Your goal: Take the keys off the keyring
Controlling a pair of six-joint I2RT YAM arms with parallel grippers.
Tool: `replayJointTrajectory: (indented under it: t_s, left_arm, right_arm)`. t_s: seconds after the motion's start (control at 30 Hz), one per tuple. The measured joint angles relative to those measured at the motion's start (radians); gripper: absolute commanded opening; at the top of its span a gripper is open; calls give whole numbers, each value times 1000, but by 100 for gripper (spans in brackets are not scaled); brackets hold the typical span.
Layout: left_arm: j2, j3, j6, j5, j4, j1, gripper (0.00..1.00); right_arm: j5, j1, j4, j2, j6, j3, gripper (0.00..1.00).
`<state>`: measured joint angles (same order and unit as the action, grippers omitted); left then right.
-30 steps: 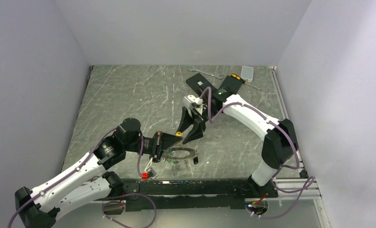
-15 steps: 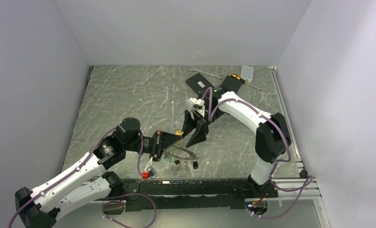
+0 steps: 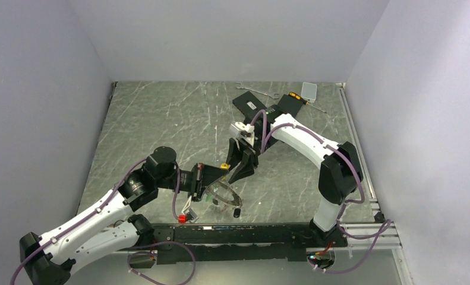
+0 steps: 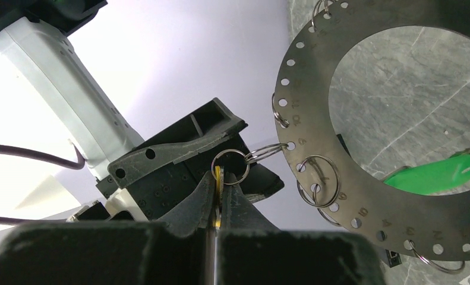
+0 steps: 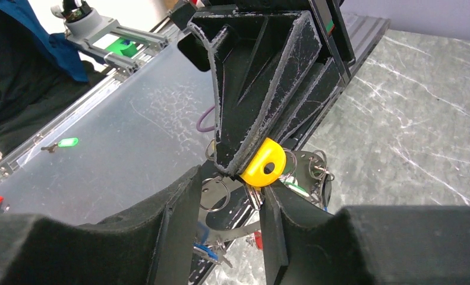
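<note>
Two arms met at the centre of the top view, one hand each. The left hand (image 4: 218, 185) was clamped tight on one yellow key (image 5: 262, 168), pinching its blade so that the round head stuck out past the fingertips. The right hand (image 5: 229, 185) stood partly open, its two fingers either side of that yellow head and gripping nothing that could be seen. One keyring (image 4: 315, 89), a flat metal ring pierced with a row of small holes, hung tilted from the key at the right of the left wrist view, above the tabletop (image 3: 161, 119). One split ring (image 4: 231, 166) at the key linked through a second to a hole, and four more split rings hung from other holes. Small numbers were stamped beside the holes; a 10 and a 3 seemed legible, the rest not. One green key (image 4: 440, 175) showed through the keyring's opening, and one black key (image 3: 237, 212) showed just below the keyring in the top view. At the upper right of the tabletop lay one wrench (image 3: 256, 91) and two black boxes (image 3: 248, 105), the pale label on one too small to read.
</note>
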<state>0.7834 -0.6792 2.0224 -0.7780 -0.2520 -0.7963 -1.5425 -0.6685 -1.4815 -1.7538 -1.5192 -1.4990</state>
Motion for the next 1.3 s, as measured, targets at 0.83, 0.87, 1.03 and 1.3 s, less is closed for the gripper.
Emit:
replayJointTrajectory:
  t_s: [0.83, 0.87, 1.03, 1.3]
  left_arm:
    - [-13, -10, 0, 51, 2, -2, 0]
    - [-16, -10, 0, 63, 3, -2, 0]
    - [-42, 7, 13, 141, 37, -2, 0]
    - [-122, 121, 36, 272, 81, 8, 0]
  right_arm:
    - [-13, -5, -3, -45, 7, 0, 0]
    - [-14, -3, -3, -45, 12, 0, 0]
    - [-33, 12, 0, -48, 50, -2, 0]
    - [-25, 117, -4, -81, 155, -59, 0]
